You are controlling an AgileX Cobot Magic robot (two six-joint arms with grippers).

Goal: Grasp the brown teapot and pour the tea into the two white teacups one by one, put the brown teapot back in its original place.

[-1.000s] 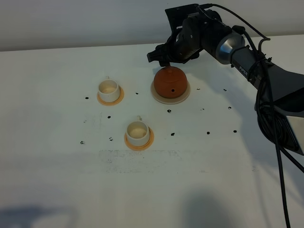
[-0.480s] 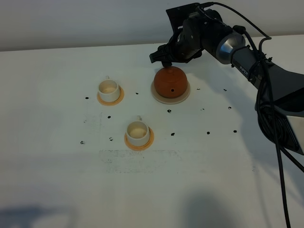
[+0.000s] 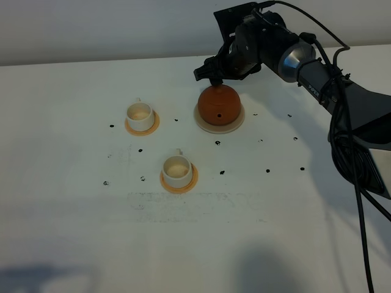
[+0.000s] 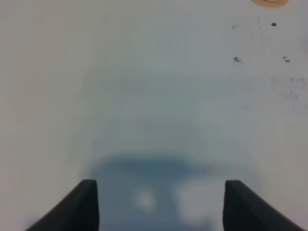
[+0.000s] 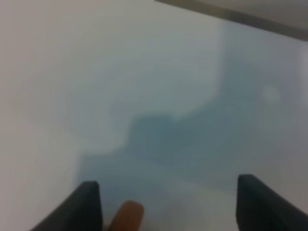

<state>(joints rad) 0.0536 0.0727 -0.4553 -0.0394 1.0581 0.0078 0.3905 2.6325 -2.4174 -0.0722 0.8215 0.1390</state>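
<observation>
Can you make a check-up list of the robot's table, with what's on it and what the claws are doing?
Surface: white table, dotted with small black marks.
Job's things: brown teapot sits on its cream saucer; far white teacup and near white teacup, each on an orange coaster; tea cannot be made out.
Clutter: nothing seen.
Grippers: right gripper open, at the teapot's far side; left gripper open over bare table.
Cables: black cables hang along the right arm.
Surroundings: plain pale wall behind.
</observation>
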